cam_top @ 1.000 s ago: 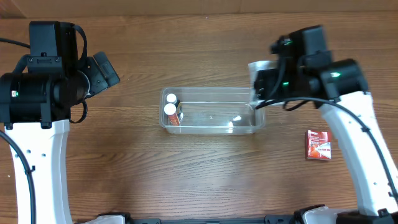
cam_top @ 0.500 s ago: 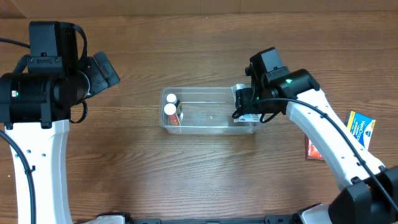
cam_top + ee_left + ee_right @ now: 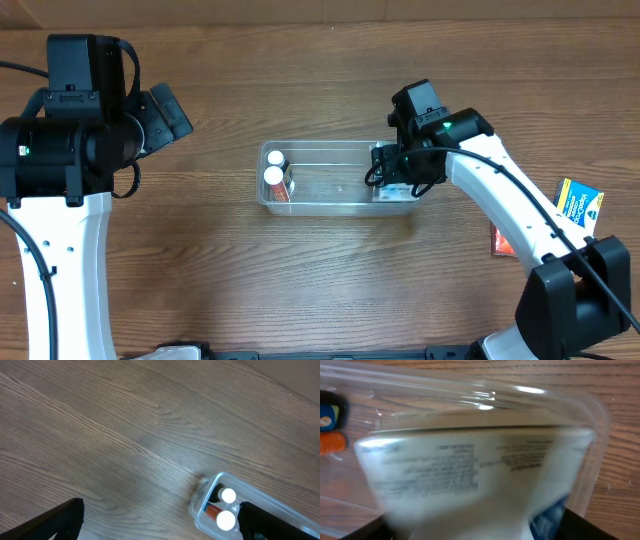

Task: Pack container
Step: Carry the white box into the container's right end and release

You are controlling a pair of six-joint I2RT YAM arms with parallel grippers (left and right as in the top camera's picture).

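- Wooden table [image 3: 330,290] carries the container [image 3: 335,208] at centre, its long axis running left to right.
- Right gripper [image 3: 386,176] sits over the container's right end, clenched on a pouch [image 3: 460,475] already between the walls.
- Left gripper [image 3: 160,512] hangs spread and empty, well apart.

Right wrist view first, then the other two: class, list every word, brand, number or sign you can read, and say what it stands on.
No text can be read in any view.
White pack: lines of small grey print, too blurred to read.
Blue and yellow box: print too small to read.
Red packet: white marks, too small to read and partly hidden.
Two bottles in the container: coloured labels, nothing readable.
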